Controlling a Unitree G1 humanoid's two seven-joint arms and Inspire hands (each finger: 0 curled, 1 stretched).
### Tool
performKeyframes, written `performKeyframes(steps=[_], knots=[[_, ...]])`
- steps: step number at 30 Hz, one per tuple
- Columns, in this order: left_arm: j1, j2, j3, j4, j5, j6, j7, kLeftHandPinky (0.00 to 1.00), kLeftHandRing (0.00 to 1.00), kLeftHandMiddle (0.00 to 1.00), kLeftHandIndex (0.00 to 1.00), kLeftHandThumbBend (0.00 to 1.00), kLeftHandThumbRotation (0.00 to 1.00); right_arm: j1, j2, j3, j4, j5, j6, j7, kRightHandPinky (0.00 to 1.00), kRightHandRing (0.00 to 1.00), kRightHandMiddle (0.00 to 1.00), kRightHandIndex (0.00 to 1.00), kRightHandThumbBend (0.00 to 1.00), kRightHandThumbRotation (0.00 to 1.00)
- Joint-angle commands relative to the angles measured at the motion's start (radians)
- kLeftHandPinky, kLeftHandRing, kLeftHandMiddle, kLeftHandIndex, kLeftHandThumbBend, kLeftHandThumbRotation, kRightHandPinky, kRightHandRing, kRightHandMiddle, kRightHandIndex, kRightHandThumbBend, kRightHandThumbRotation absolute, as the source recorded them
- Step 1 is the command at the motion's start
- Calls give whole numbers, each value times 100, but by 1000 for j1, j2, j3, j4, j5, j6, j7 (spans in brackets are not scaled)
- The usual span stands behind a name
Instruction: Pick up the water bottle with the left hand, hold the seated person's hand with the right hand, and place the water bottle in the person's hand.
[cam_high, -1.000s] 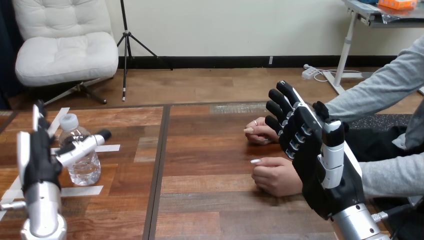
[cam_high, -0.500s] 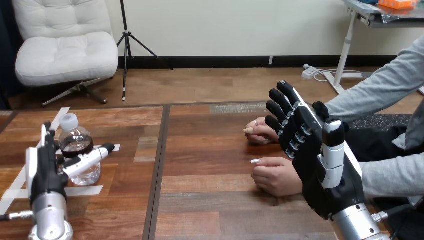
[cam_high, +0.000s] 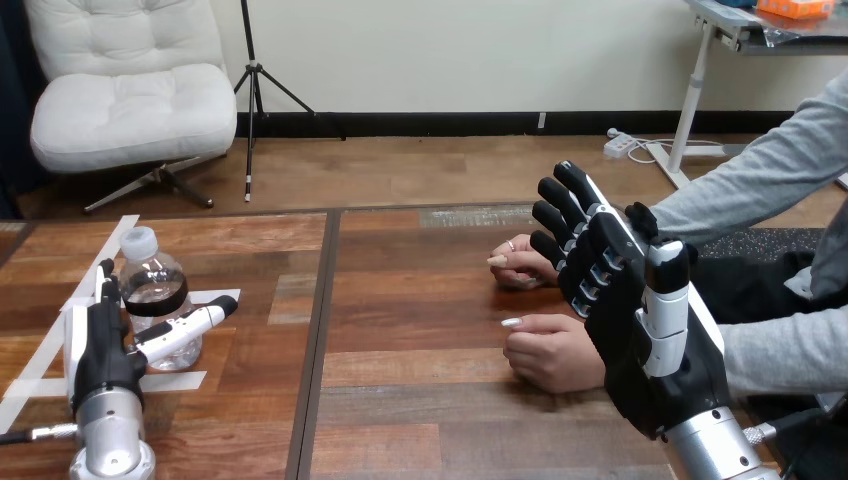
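Lowered at lower left, left hand (cam_high: 96, 350) flanks the capped water bottle (cam_high: 155, 283), fingers straight; right hand (cam_high: 645, 340) upright, fingers apart.

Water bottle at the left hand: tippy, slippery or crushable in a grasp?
The clear plastic water bottle with a white cap stands upright and looks short and squat, so it is probably not very tippy. Its smooth see-through wall likely dents under a hard squeeze and may be slick. The left hand has its thumb across the bottle's front, which should steady it.

left hand (cam_high: 95, 348) uncurled around water bottle (cam_high: 152, 285) — near table's (cam_high: 420, 400) left edge | right hand (cam_high: 640, 320) uncurled, raised beside person's nearer hand (cam_high: 550, 352)
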Motion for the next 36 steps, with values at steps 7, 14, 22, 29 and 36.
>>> performKeyframes(steps=[7,14,22,29,36], knots=[[-134,23,-15,81,7,-32,48,99,100,100,100,99,23,-31,9,-1,-46,10,-17,-3,100,100,98,98,100,100],[-157,23,-30,112,22,-34,92,100,100,100,100,100,24,-30,9,0,-45,7,-20,-2,100,100,98,98,100,100],[-182,27,-54,146,47,-29,137,100,100,100,100,100,24,-30,10,1,-42,8,-24,0,100,100,97,97,100,100],[-205,30,-70,168,49,-2,155,100,100,100,100,100,25,-29,10,2,-46,4,-21,-3,100,100,97,97,100,100],[-224,32,-76,189,49,20,168,100,100,100,100,100,25,-25,11,3,-51,7,-17,-4,100,100,97,97,100,100]])
